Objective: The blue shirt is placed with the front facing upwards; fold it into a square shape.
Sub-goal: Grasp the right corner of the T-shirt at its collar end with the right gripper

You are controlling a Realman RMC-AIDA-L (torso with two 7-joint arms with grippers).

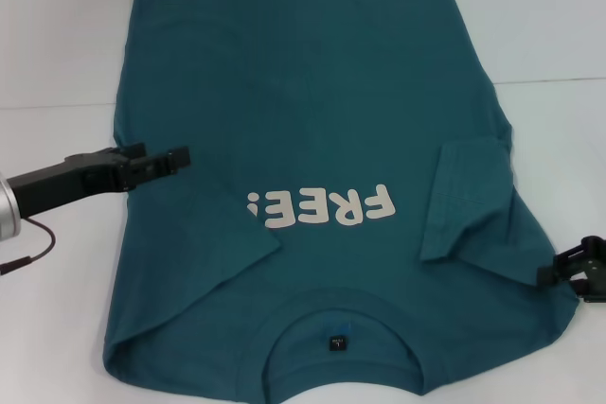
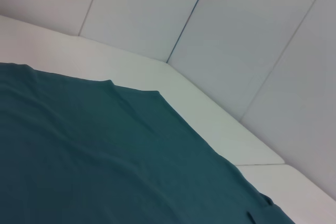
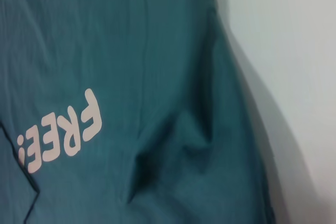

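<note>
Blue shirt point(image 1: 312, 120) lay flat, frame centre, both sleeves folded in. Left gripper point(image 1: 169, 160) hovered mid-left, jaws wide open, empty; right gripper point(image 1: 573, 267) lower right, jaw state unclear. Advice: pinch hem corners evenly

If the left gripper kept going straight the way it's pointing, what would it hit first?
The left gripper points across the blue shirt toward the folded-in right sleeve; it would probably meet shirt fabric first, though its height is unclear.

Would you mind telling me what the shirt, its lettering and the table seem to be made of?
Shirt: looks like soft matte knit cloth, probably cotton, since it creases and folds limply. Lettering: a flat cream print, perhaps rubbery ink or vinyl; it lies smooth on the fabric. Table: a smooth white hard surface, possibly laminate; the exact material cannot be told.
</note>
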